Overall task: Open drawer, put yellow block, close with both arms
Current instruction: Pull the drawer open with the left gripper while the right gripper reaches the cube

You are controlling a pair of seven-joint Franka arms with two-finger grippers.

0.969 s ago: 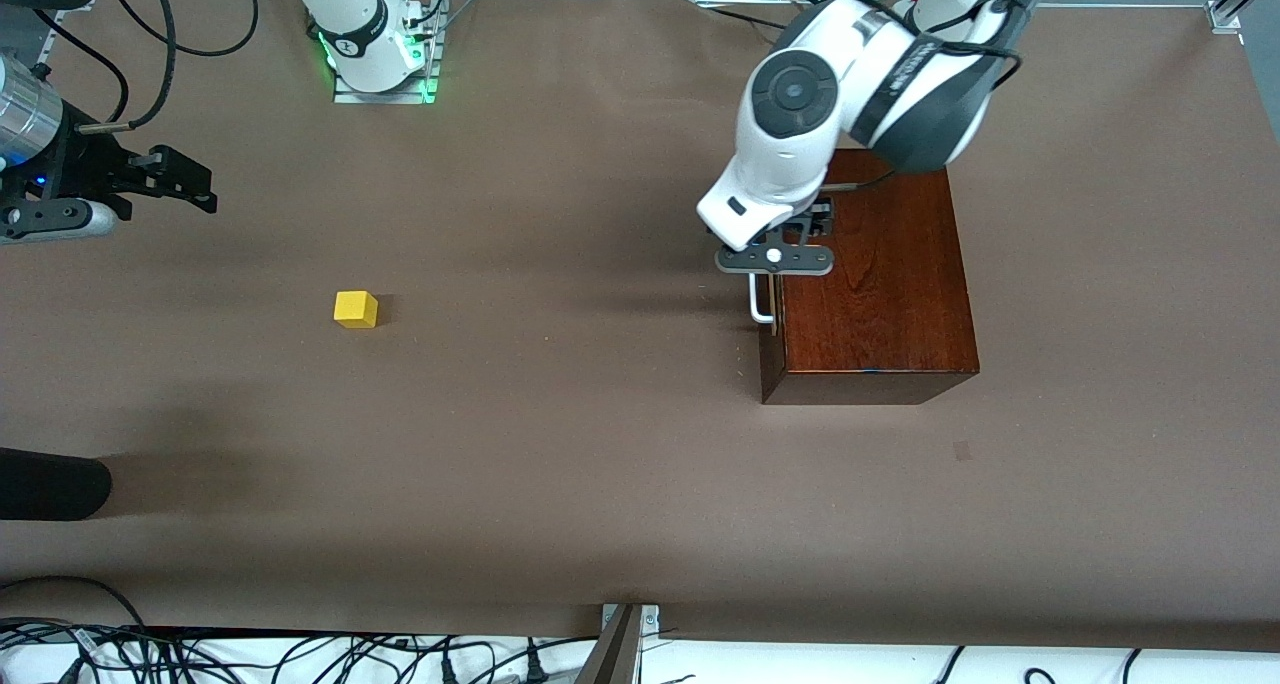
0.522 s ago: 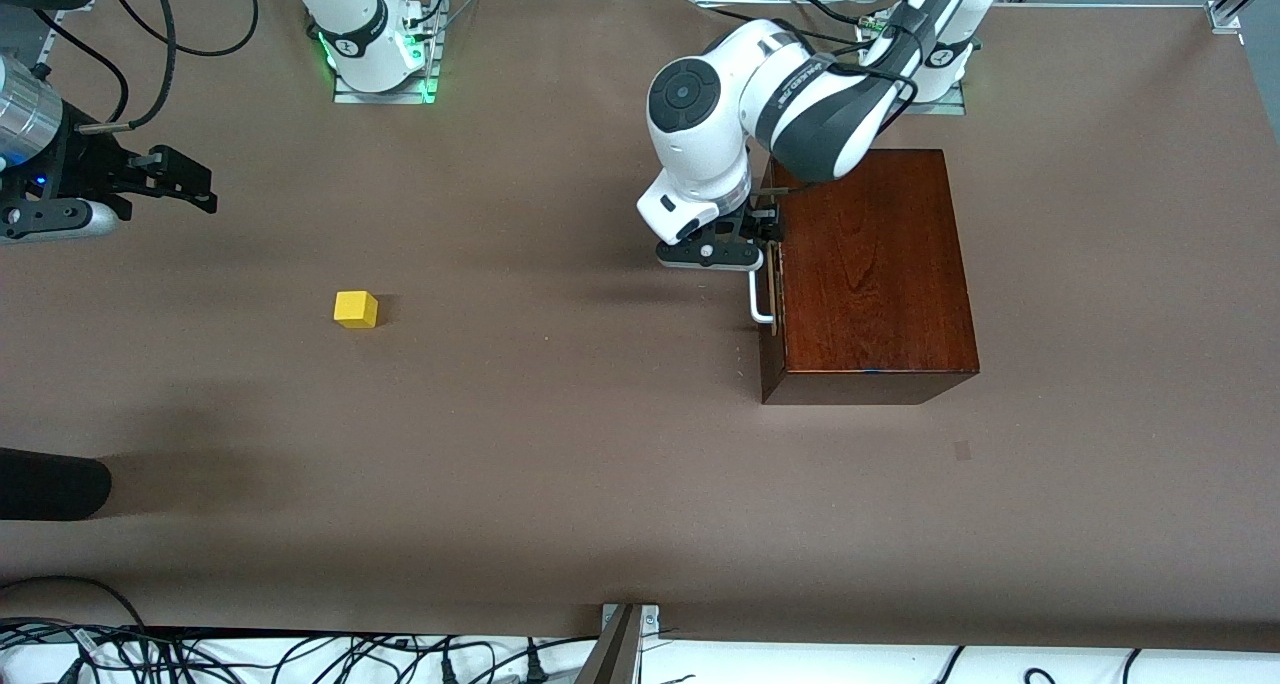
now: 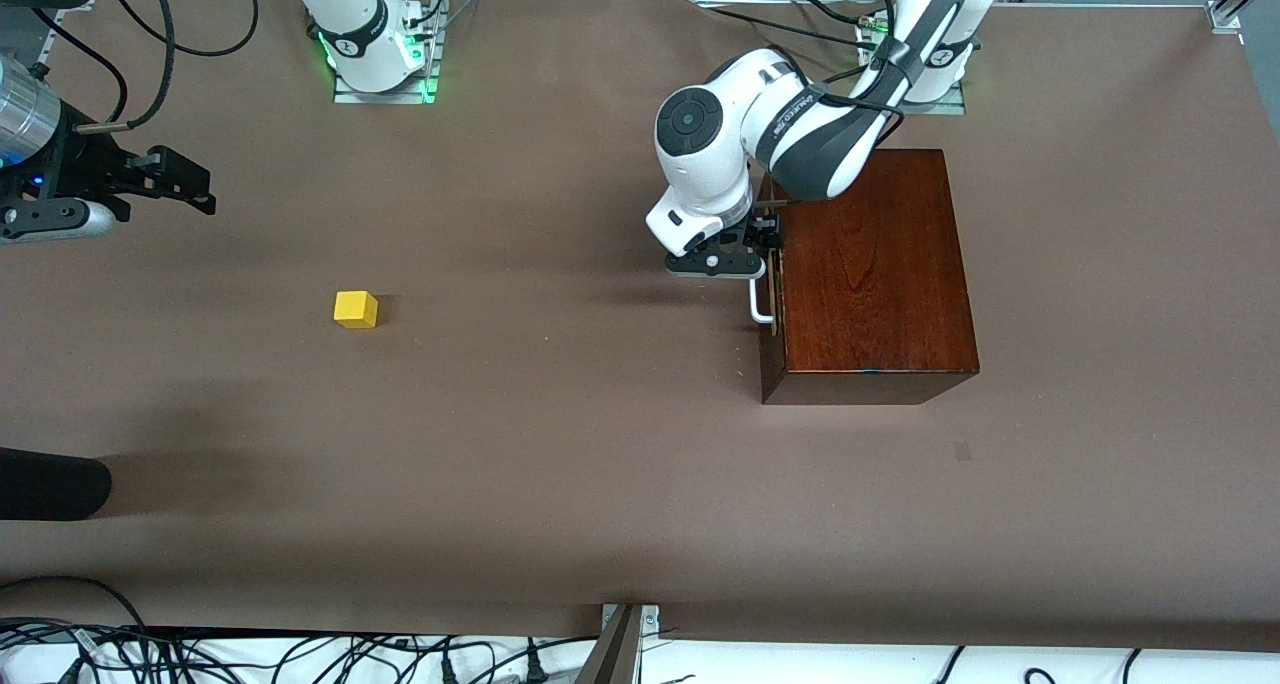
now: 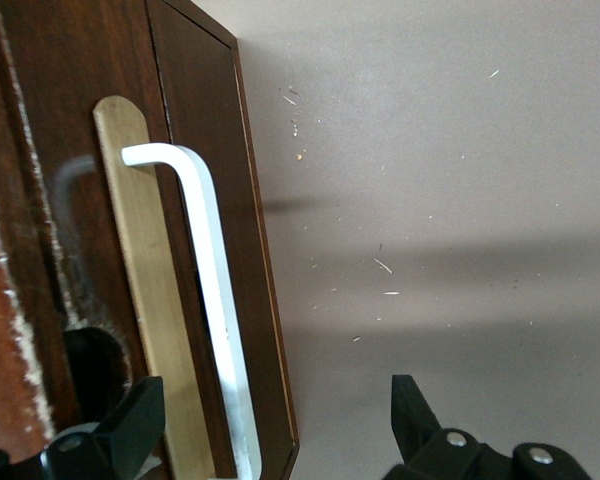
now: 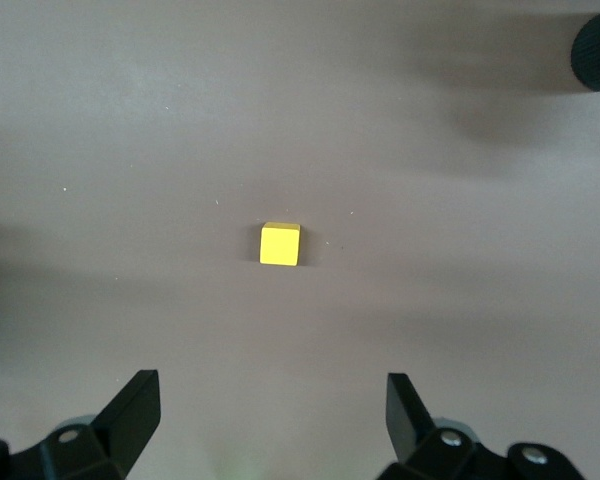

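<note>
Fingers point(image 4: 130, 430) astride white drawer handle point(image 4: 215, 300)

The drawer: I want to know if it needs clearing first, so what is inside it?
Cannot be seen: the drawer is shut in its wooden box, so its inside is covered. Only its front and white handle show.

left arm point(image 3: 760, 129) swung off the box point(image 3: 870, 274) top toward right arm's end, I see elbow dropped | left gripper point(image 3: 745, 264) came down in front of drawer point(image 4: 195, 250), fingers now straddling white handle point(image 3: 760, 299), spread wide
</note>
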